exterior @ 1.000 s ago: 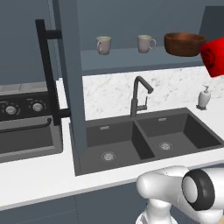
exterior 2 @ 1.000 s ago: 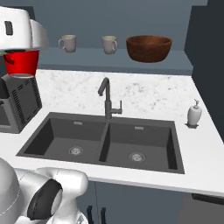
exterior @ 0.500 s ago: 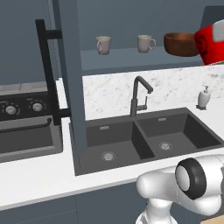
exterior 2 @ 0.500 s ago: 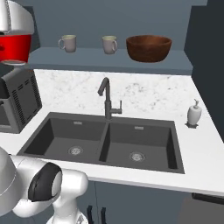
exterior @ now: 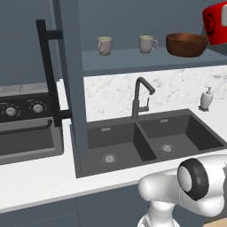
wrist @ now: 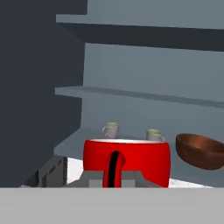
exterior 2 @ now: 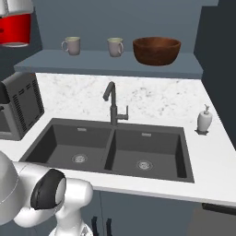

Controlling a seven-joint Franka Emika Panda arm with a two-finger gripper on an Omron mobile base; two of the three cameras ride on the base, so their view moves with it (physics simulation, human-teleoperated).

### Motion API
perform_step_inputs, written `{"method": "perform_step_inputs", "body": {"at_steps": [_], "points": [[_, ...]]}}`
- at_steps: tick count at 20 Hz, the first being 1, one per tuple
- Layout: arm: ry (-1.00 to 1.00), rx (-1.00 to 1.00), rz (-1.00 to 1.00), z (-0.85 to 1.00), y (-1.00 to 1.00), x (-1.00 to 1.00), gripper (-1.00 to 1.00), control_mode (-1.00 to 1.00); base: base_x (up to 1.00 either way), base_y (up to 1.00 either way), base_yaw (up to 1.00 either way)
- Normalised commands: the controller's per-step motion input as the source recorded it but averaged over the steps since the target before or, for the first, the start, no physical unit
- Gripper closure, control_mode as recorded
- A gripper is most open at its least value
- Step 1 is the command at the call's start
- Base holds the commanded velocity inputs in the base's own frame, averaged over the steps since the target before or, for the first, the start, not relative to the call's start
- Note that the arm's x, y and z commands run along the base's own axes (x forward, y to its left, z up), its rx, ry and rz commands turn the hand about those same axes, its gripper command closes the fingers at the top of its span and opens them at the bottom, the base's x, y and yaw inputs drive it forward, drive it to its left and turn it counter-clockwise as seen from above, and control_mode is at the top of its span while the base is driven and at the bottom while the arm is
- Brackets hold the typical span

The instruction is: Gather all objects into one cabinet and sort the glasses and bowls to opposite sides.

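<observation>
Four task items in sight, alongside larger fixtures. Biggest first: wide slate blue-grey cabinet (exterior: 146, 60) on the far wall, door (exterior: 71, 80) swung open toward the near side, long black bar handle (exterior: 48, 75) on it. Below, white surface (exterior 2: 216, 156) with speckled backsplash, carrying a dark double sink (exterior 2: 110, 147) and a dark faucet (exterior 2: 111, 102) at the sink's far edge. Left of the sink, stove front with knobs (exterior: 22, 108), seen in the left base view; a dark boxy appliance (exterior 2: 23, 108) at the left in the right base view.

On the cabinet's bottom shelf, wide dark brown wooden bowl (exterior 2: 156, 50) standing upright at the right end. Well left of it on the same shelf, two beige mugs, left mug (exterior 2: 72, 45) and right mug (exterior 2: 115, 46), both upright, apart from each other and from the bowl.

Red cup (wrist: 127, 162) up in the air, level with or slightly above the shelf, not resting on anything; at the upper right edge of the left base view (exterior: 216, 22), upper left corner of the right base view (exterior 2: 14, 28). Claw (wrist: 114, 183) closed tight on the red cup, one finger (wrist: 114, 168) visible on each side of the cup's handle.

Smallest: white soap dispenser (exterior 2: 204, 120) on the surface, right of the sink, near the backsplash.
</observation>
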Motion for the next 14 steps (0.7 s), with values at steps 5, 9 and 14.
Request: {"method": "perform_step_inputs", "body": {"at_steps": [5, 9, 14], "points": [[-0.19, 0.01, -0.06, -0.16, 0.01, 0.28, 1.00, -1.00, 0.00, 0.00, 0.00], [-0.11, 0.10, -0.07, -0.79, 0.03, 0.47, 1.00, -1.00, 0.00, 0.00, 0.00], [-0.05, 0.16, -0.04, -1.00, 0.03, 0.54, 1.00, -1.00, 0.00, 0.00, 0.00]]}}
